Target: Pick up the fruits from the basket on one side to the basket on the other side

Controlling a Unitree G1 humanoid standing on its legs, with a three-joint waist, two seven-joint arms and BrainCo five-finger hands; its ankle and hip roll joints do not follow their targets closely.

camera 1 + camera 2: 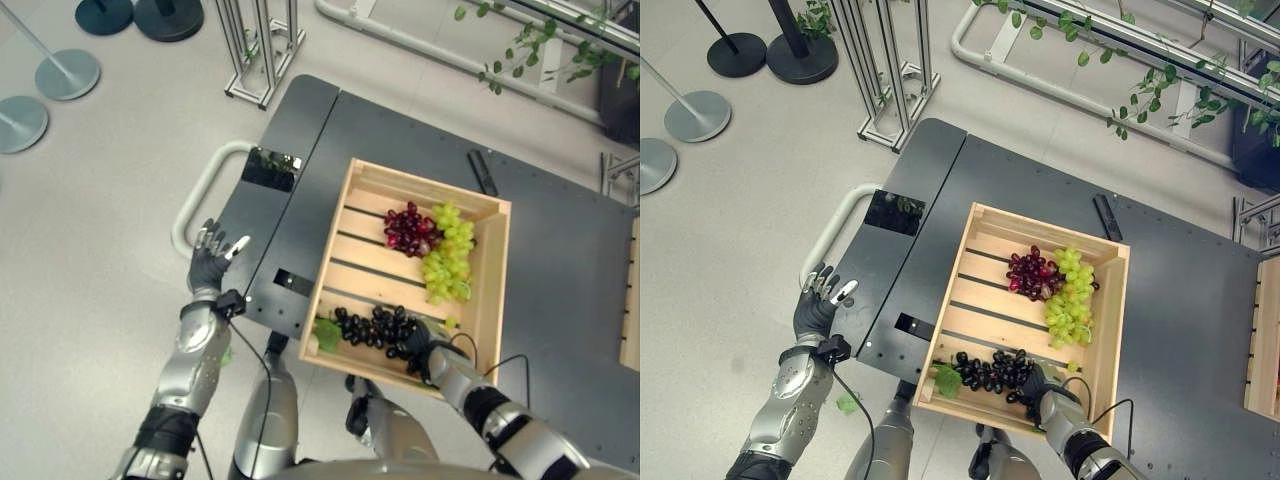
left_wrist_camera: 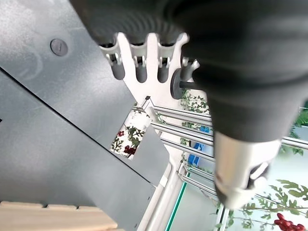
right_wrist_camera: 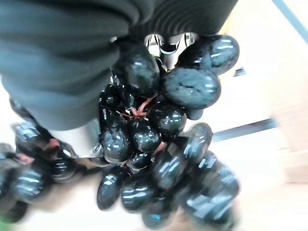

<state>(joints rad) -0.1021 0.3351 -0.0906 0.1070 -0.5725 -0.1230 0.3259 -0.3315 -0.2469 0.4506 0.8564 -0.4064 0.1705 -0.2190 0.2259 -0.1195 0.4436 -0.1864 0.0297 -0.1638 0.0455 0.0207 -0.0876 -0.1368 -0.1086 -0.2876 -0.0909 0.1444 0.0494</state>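
Observation:
A wooden crate (image 1: 334, 243) sits on the dark table (image 1: 560, 260). It holds a red grape bunch (image 1: 405, 228), a green grape bunch (image 1: 447, 255) and, by its near wall, a black grape bunch (image 1: 375, 326). My right hand (image 1: 428, 352) lies at the right end of the black bunch. In the right wrist view the black grapes (image 3: 159, 125) press against the palm, with the thumb (image 3: 79, 139) curled beside them. My left hand (image 1: 208, 260) hovers open at the table's left edge, its fingers (image 2: 144, 67) straight.
A second wooden basket (image 1: 632, 300) shows at the right edge. A black slim device (image 1: 482, 172) lies behind the crate. A white handle bar (image 1: 195, 190) curves off the table's left side. A metal stand (image 1: 260, 50) and round post bases (image 1: 65, 72) stand on the floor.

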